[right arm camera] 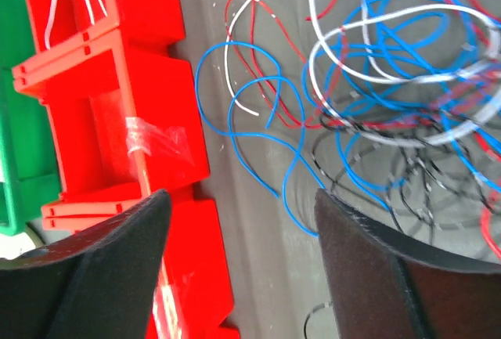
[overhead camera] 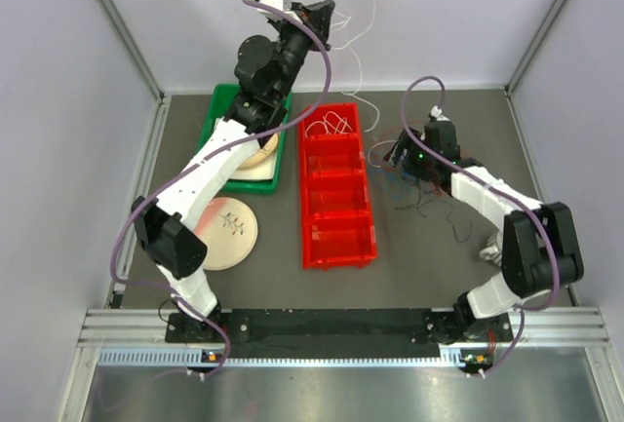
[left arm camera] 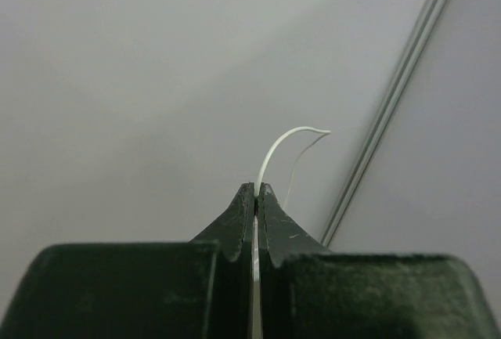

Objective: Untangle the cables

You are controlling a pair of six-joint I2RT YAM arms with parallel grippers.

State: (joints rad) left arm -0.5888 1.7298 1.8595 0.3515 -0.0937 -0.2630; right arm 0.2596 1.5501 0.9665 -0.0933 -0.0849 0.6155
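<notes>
White cable (left arm camera: 275, 143) upright out of clamped left hand (left arm camera: 257, 190), tip rightward.

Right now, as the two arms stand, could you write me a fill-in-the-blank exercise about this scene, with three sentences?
1. The left gripper is shut on a thin ____ cable.
2. The right gripper hangs with its jaws ____ above the tangle of cables.
3. That tangle lies on the table beside a ____ bin.
Missing words: white; open; red.
</notes>
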